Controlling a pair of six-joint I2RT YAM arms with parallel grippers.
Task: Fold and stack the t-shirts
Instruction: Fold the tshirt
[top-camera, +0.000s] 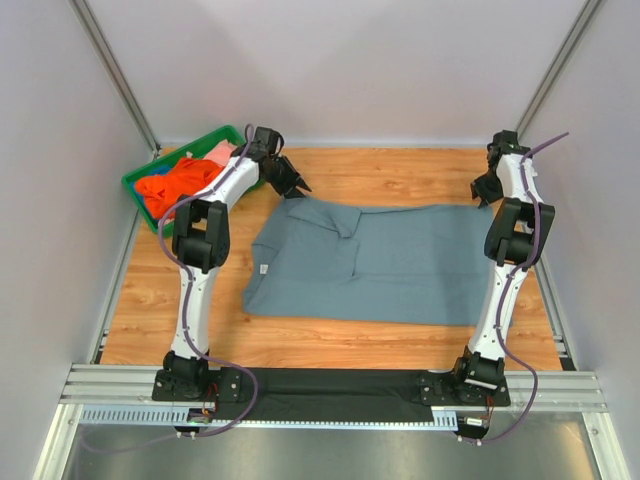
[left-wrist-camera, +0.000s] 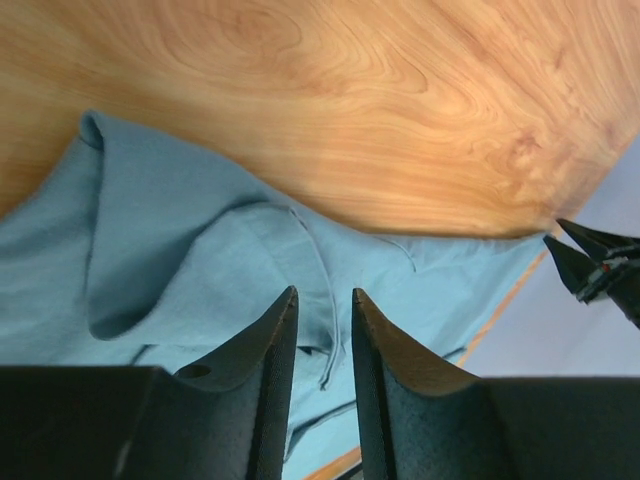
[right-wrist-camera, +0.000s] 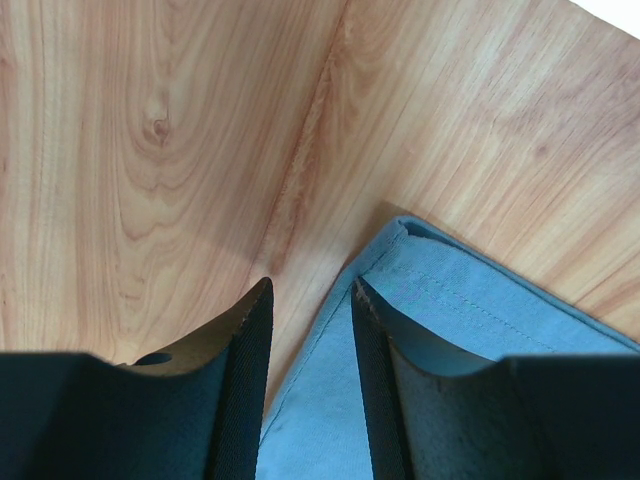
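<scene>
Grey-blue t-shirt (top-camera: 390, 265) lies lengthwise left to right, collar end left.

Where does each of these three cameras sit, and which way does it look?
Top external: above and behind the robot, looking down at the table, grey-blue t-shirt and green bin; left arm and right arm show.
Left wrist: on the left arm, looking down past the left gripper at the t-shirt's folded edge.
Right wrist: on the right arm, looking down past the right gripper at a t-shirt corner.
Shared: all see that t-shirt and the table.
</scene>
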